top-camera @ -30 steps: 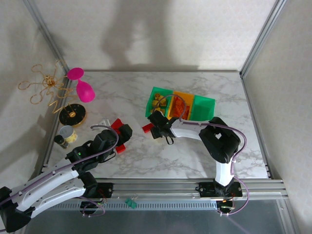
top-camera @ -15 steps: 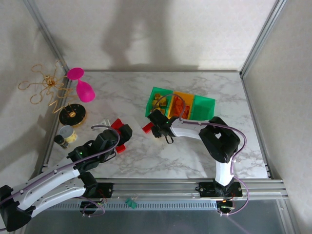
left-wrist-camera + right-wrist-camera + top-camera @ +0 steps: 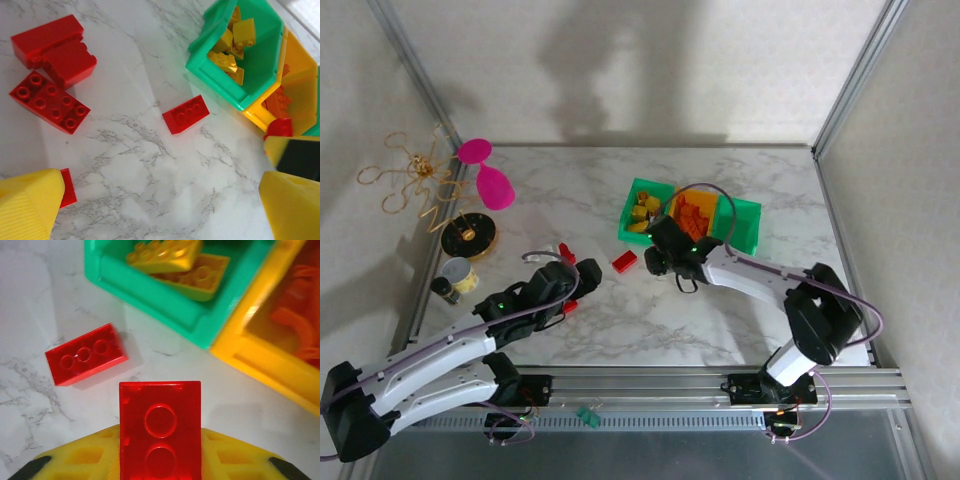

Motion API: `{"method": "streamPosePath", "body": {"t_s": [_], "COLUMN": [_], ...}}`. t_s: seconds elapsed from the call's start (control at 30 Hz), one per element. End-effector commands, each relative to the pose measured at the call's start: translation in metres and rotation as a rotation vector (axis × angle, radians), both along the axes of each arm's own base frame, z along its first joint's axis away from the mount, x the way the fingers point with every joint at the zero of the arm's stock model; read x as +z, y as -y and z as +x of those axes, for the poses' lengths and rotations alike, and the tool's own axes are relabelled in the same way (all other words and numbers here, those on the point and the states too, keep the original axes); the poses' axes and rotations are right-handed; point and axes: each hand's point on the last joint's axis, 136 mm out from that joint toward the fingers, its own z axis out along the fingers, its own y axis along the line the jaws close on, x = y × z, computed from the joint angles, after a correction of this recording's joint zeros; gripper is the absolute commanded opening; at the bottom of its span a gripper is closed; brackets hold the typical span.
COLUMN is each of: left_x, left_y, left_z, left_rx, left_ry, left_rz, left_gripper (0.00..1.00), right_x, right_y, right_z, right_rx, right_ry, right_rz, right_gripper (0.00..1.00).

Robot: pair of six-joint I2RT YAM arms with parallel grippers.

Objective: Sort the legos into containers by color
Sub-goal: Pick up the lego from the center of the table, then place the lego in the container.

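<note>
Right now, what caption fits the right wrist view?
The right gripper grips a red brick; a second red brick lies on the table beside the green bin and yellow bin.

The top camera looked down from above and behind the arm bases, taking in the whole table (image 3: 580,190). Both wrist cameras looked down from close, sharing with it one loose red brick (image 3: 86,360) and the left green bin (image 3: 215,82).

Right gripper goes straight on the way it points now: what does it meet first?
Likely the bare table just in front of the green bin, close to its corner with the yellow bin; the held red brick would touch first. Depth is unclear.
</note>
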Motion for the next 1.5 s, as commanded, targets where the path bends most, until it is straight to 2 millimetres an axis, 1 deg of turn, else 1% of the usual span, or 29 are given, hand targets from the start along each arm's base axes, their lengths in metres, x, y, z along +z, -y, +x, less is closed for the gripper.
{"method": "streamPosePath", "body": {"t_s": [0.0, 0.03, 0.07, 0.17, 0.27, 0.37, 0.47, 0.53, 0.6, 0.73, 0.83, 0.87, 0.93, 0.97, 1.03, 1.1, 1.17, 1.23, 1.37, 1.47], "left_x": [0.022, 0.022, 0.022, 0.024, 0.025, 0.026, 0.027, 0.026, 0.024, 0.024, 0.025, 0.026, 0.028, 0.029, 0.031, 0.034, 0.035, 0.036, 0.033, 0.026], "left_y": [0.027, 0.034, 0.041, 0.061, 0.079, 0.099, 0.113, 0.119, 0.122, 0.123, 0.119, 0.118, 0.114, 0.112, 0.109, 0.104, 0.099, 0.092, 0.076, 0.063], "left_z": [0.005, 0.006, 0.006, 0.007, 0.009, 0.010, 0.011, 0.012, 0.013, 0.015, 0.016, 0.016, 0.017, 0.017, 0.017, 0.017, 0.016, 0.015, 0.009, 0.003], "left_rx": [-0.079, -0.094, -0.111, -0.156, -0.184, -0.226, -0.248, -0.257, -0.260, -0.253, -0.241, -0.236, -0.223, -0.219, -0.210, -0.193, -0.175, -0.154, -0.117, -0.090], "left_ry": [0.051, 0.054, 0.055, 0.063, 0.073, 0.079, 0.077, 0.078, 0.076, 0.080, 0.088, 0.091, 0.097, 0.100, 0.107, 0.113, 0.119, 0.121, 0.109, 0.091], "left_rz": [-0.029, -0.030, -0.030, -0.023, -0.015, -0.022, -0.014, -0.011, -0.012, -0.009, -0.003, -0.001, 0.005, 0.006, 0.008, 0.012, 0.009, 0.002, -0.004, 0.000], "left_gripper": [1.00, 1.00, 1.00, 1.00, 1.00, 1.00, 1.00, 1.00, 1.00, 1.00, 1.00, 1.00, 1.00, 1.00, 1.00, 1.00, 1.00, 1.00, 1.00, 1.00], "right_x": [0.010, 0.015, 0.019, 0.031, 0.040, 0.038, 0.032, 0.029, 0.024, 0.007, 0.003, 0.006, 0.015, 0.018, 0.029, 0.039, 0.048, 0.051, 0.047, 0.043], "right_y": [0.040, 0.050, 0.065, 0.098, 0.119, 0.140, 0.154, 0.163, 0.176, 0.194, 0.199, 0.200, 0.198, 0.197, 0.194, 0.184, 0.169, 0.149, 0.112, 0.076], "right_z": [0.005, 0.009, 0.016, 0.034, 0.053, 0.072, 0.090, 0.102, 0.114, 0.130, 0.137, 0.138, 0.139, 0.138, 0.136, 0.131, 0.123, 0.112, 0.086, 0.062], "right_rx": [-0.112, -0.130, -0.164, -0.245, -0.308, -0.379, -0.433, -0.461, -0.503, -0.549, -0.565, -0.567, -0.566, -0.562, -0.550, -0.521, -0.483, -0.430, -0.335, -0.261], "right_ry": [-0.008, -0.006, -0.004, 0.013, 0.041, 0.058, 0.044, 0.049, 0.056, 0.034, 0.031, 0.041, 0.062, 0.069, 0.087, 0.097, 0.110, 0.101, 0.065, 0.048], "right_rz": [-0.003, 0.005, 0.004, -0.011, 0.011, -0.007, -0.001, 0.006, -0.001, -0.023, -0.035, -0.034, -0.018, -0.012, 0.001, 0.013, 0.025, 0.049, 0.065, 0.083], "right_gripper": [0.34, 0.34, 0.34, 0.35, 0.36, 0.36, 0.36, 0.36, 0.37, 0.37, 0.43, 0.45, 0.53, 0.55, 0.56, 0.56, 0.57, 0.58, 0.59, 0.62]}}
